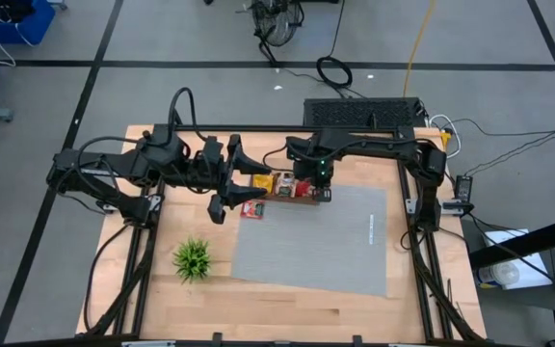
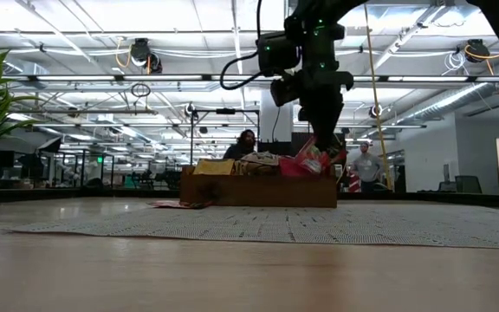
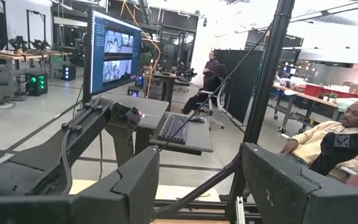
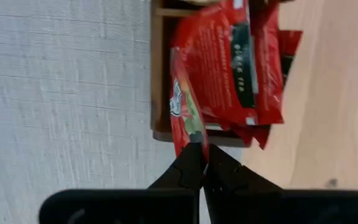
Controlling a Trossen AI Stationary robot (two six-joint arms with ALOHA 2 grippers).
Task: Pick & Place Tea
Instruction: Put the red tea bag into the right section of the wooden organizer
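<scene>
My right gripper (image 4: 202, 163) is positioned over the right end of the small brown wooden tray (image 1: 282, 196), at the far edge of the grey woven mat (image 1: 326, 241). Its jaws are fully closed and pinch the corner of one flat red tea-bag packet with a printed label (image 4: 185, 112). In the right wrist view this packet stands on edge against the tray's wall, touching the other red packets (image 4: 235, 68) piled in that end compartment. In the low view the gripper (image 2: 323, 143) reaches down into the pile at the tray's right end.

The tray holds further packets: yellow-orange ones (image 1: 261, 180) at its left end, red ones at the right. One separate red packet (image 1: 252, 209) lies flat at the mat's far left corner, just beside the tray.

My left gripper (image 1: 227, 198) hovers beside that corner, jaws spread wide and holding nothing. A small green potted plant (image 1: 193, 258) stands on the light wooden table (image 1: 258, 308), left of the mat.
</scene>
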